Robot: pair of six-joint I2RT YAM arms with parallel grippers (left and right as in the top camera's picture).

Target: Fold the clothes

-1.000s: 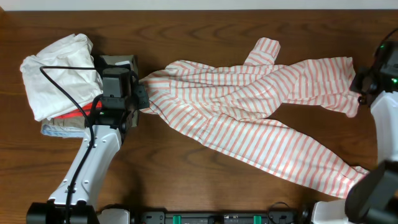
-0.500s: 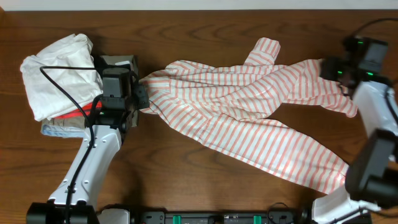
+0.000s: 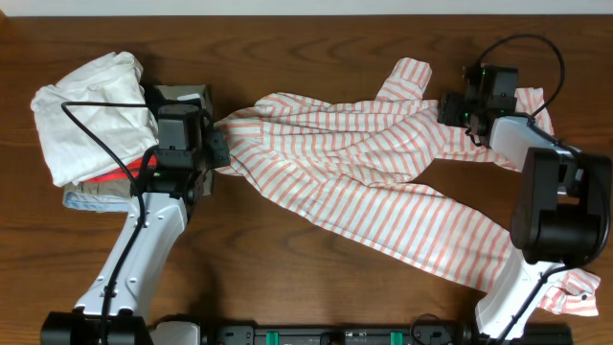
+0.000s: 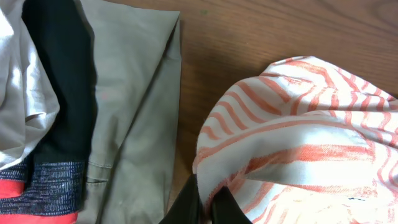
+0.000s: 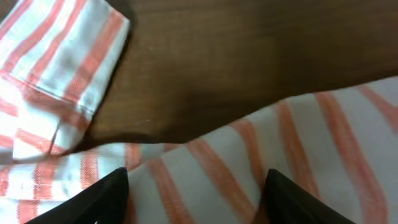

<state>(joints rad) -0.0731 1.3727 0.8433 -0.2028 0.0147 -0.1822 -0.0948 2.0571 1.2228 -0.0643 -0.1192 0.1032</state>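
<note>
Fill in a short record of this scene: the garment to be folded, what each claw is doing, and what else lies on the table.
Garment: striped shirt, spread out crumpled, not yet folded
Left claw: shut on the shirt's left edge
Right claw: open, low over the shirt's right part
Other item: white garment, at the left end
Surface: wooden table

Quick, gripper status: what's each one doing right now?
Left gripper: closed, pinching a fold of the striped shirt.
Right gripper: open, fingers spread just over the striped shirt, holding nothing.
</note>
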